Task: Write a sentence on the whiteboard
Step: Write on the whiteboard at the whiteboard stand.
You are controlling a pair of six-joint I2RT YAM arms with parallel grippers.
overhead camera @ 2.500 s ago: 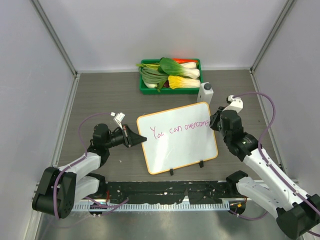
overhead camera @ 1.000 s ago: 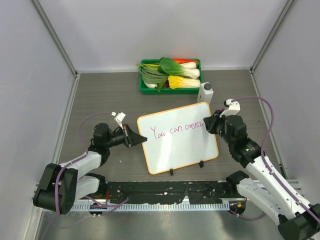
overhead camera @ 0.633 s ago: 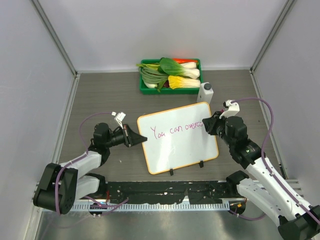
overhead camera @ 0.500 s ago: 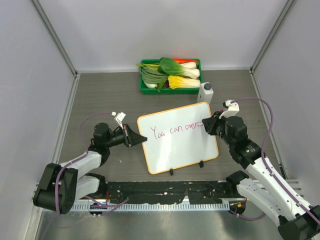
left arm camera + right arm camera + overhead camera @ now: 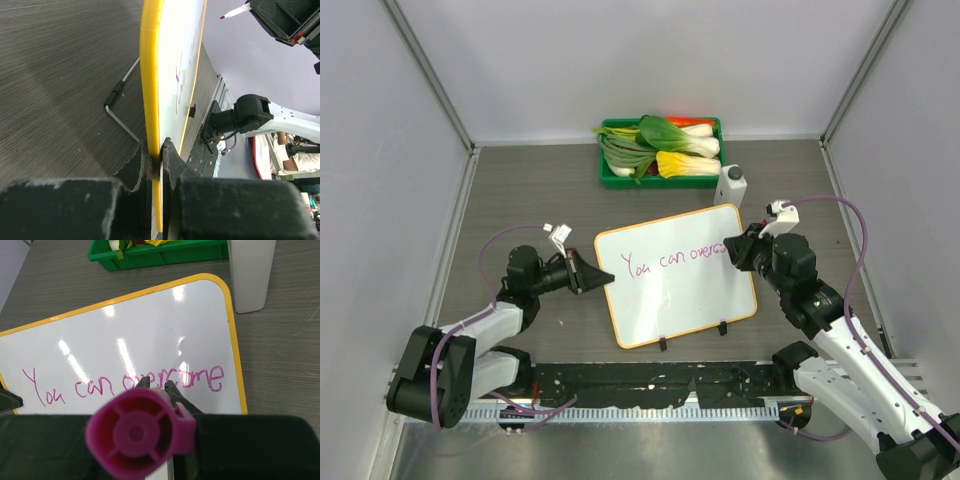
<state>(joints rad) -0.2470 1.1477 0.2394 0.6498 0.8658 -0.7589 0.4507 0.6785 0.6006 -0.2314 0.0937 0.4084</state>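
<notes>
The whiteboard [image 5: 675, 295] is pinched at its left edge by the clenched left gripper [image 5: 607, 281]. A magenta marker [image 5: 140, 432] is clamped in the right gripper [image 5: 734, 250] over the end of the sentence [image 5: 120, 382]. A white container [image 5: 731, 184] and a green vegetable tray [image 5: 620, 183] are seen beyond the whiteboard's far edge.

Top: we look down from high behind the table [image 5: 520, 190], far, whole scene | Left wrist: we sight edge-on along the whiteboard [image 5: 150, 75], very close | Right wrist: we look down on its face, close | Shared: whiteboard in all three.
</notes>
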